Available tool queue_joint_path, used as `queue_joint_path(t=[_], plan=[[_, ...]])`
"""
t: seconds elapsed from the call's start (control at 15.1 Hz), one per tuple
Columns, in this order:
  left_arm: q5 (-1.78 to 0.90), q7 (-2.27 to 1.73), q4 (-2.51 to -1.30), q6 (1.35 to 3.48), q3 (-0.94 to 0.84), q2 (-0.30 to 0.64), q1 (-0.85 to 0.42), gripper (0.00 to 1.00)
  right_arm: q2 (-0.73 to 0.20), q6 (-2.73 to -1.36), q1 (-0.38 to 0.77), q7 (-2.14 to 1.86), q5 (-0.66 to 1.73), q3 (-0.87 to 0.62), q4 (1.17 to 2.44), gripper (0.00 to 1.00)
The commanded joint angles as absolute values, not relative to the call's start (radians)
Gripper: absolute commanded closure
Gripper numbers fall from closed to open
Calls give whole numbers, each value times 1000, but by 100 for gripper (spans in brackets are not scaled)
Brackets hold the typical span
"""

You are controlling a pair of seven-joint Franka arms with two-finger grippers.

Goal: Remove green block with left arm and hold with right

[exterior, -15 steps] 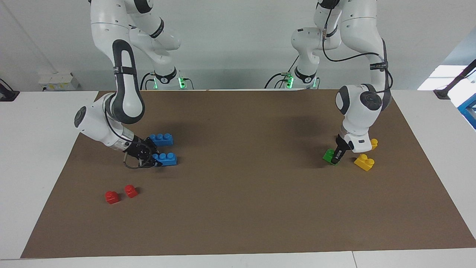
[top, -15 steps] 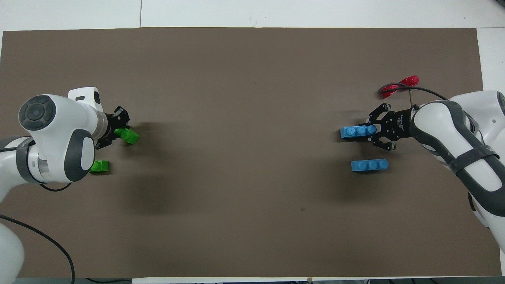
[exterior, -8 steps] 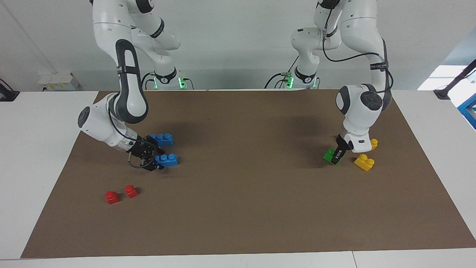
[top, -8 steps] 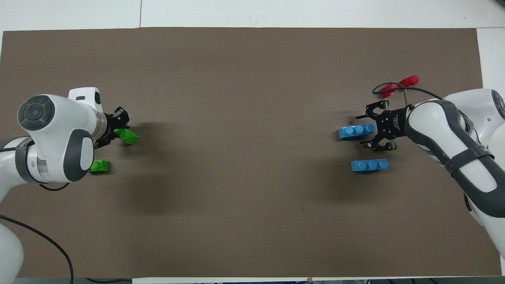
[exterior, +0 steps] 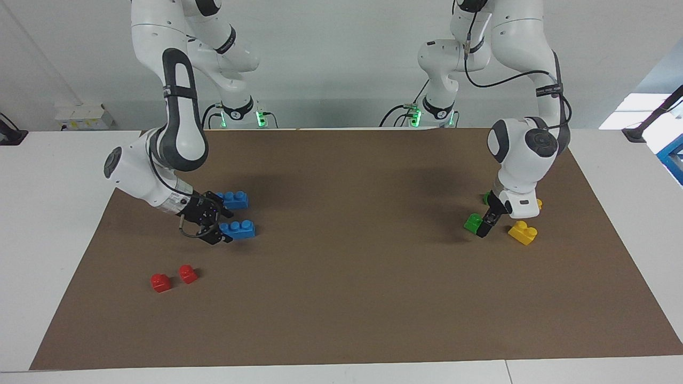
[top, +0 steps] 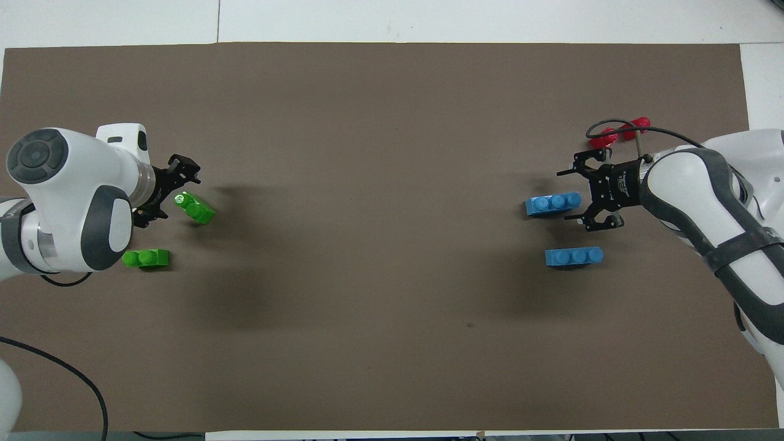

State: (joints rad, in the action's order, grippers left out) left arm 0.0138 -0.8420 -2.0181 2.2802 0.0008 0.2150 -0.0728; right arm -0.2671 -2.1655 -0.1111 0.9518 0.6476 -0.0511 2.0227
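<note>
We see two arms bent low over a brown mat (exterior: 341, 298) that covers the tabletop (exterior: 53, 176); the left arm descends near its own end, its wrist hanging almost vertically, and the left gripper (exterior: 486, 226) (top: 166, 193) sits just above the mat beside a green block (exterior: 472, 222) (top: 195, 207); in the overhead view its fingers (top: 184, 166) stand spread, and the block lies between and slightly ahead of them, flat on the mat, studs up, with no grip on it. We note a second green block (top: 147, 258) (exterior: 486, 198) on the mat nearer to the robots, partly hidden by the left wrist in the facing view; two yellow bricks (exterior: 523, 232) lie just beside the left gripper, toward the left arm's end.

The right arm folds sharply at the elbow and its forearm slopes down toward the mat at its own end; the right gripper (exterior: 216, 226) (top: 582, 195) is low over the mat with its fingers (top: 572, 170) spread, flanking the end of a blue brick (exterior: 237, 229) (top: 553, 203) without pinching it; another blue brick (exterior: 233, 199) (top: 574, 256) lies nearer to the robots; two red bricks (exterior: 171, 278) (top: 618, 135) rest farther from the robots, apart from both.
</note>
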Motion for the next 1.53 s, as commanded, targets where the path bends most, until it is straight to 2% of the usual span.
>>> queue_joint_path(t=[0.0, 0.27, 0.4, 0.46, 0.66, 1.13, 1.46], plan=[[26, -822, -1950, 2185, 3, 192, -74, 0, -223, -2135, -120, 979, 635, -54, 2025, 6], [26, -813, -1944, 2178, 3, 121, -74, 0, -181, -2106, -121, 980, 635, -52, 2023, 6], [28, -798, -1905, 2126, 3, 109, -81, 0, -158, -2089, -121, 979, 630, -52, 2022, 5], [28, -766, -1869, 2082, 3, 109, -83, 0, -143, -2083, -121, 980, 624, -51, 2017, 1], [28, -623, -1798, 1970, 3, 103, -74, 0, -112, -2036, -123, 977, 574, -51, 1979, 0], [26, -266, -1761, 1849, 12, -17, -55, 0, 18, -1957, -110, 823, 382, -60, 1927, 0], [25, -143, -1640, 1683, 14, -29, -55, 0, 43, -1768, -110, 608, 298, -64, 1823, 0]])
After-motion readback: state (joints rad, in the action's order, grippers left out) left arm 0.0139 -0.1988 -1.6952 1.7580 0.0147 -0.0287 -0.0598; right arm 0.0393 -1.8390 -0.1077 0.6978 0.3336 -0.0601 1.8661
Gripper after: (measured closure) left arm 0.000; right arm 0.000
